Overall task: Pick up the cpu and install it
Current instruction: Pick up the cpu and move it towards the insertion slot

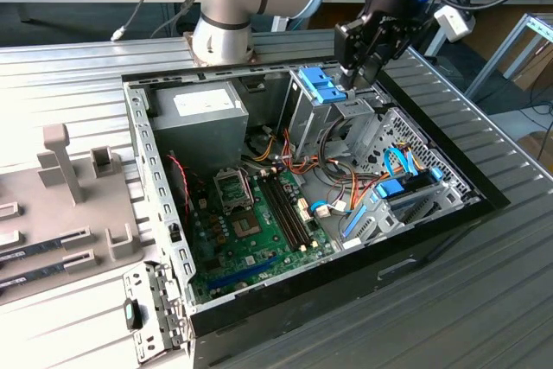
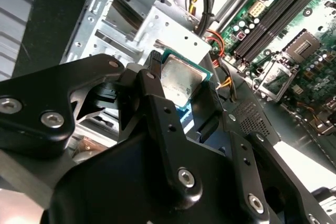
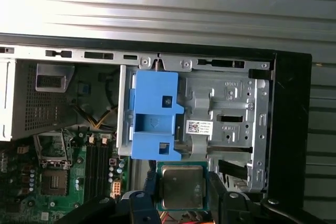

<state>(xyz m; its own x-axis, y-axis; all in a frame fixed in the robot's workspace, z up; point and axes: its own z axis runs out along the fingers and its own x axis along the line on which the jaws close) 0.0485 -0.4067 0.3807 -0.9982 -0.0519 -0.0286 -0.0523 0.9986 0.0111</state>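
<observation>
1. While the arm reaches over the open computer case, its hand hangs at about one o'clock of the case in the exterior view, above the blue bracket of the drive cage.
2. Both wrist views show the hand holding the cpu. The black fingers press on two opposite edges of the chip, so the hand is narrow and clamped on it.
3. In the first wrist view the cpu sits right between the fingers, at the tips. Its dull metal lid faces the camera and a thin green rim shows around it.
4. The chip lies flat in the grip, just beside the blue bracket and the silver drive cage. Whether it touches either, I cannot tell.
5. On the green motherboard, the metal-framed socket lies between seven and eight o'clock from the hand, well apart from it.
6. A grey power supply sits at eleven o'clock inside the case, near the socket.
7. The case rests on a ribbed metal desk, and a grey fixture tray stands at nine o'clock in the exterior view.
</observation>
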